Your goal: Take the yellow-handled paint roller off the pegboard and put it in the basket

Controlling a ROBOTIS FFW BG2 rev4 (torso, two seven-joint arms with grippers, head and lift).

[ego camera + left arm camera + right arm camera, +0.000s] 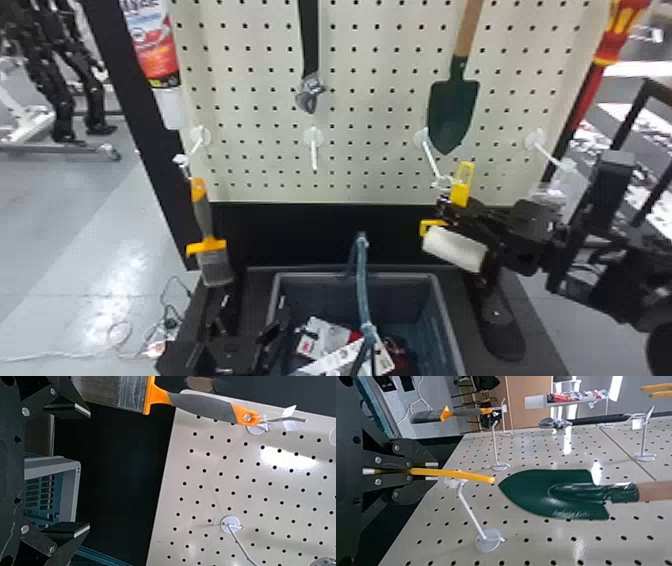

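In the head view, my right gripper (450,207) is at the pegboard's lower right, shut on the yellow-handled paint roller (463,185). Its handle top stands up beside the tip of a white hook, and its white roller sleeve (454,248) hangs below the fingers. From the right wrist, the yellow handle (455,473) comes out between the closed fingers of my right gripper (431,471), close to the hook's end; whether it touches the hook I cannot tell. The basket (440,300) stands below, left of the roller. My left gripper (245,325) is low at the basket's left, and its fingers stand apart in the left wrist view (89,471).
On the pegboard (370,100) hang a green trowel (453,112) just above the roller, a wrench (310,92) and, at the left, an orange-grey brush (202,215). Bare white hooks stick out. A handle (362,280) crosses over the basket, which holds several packages.
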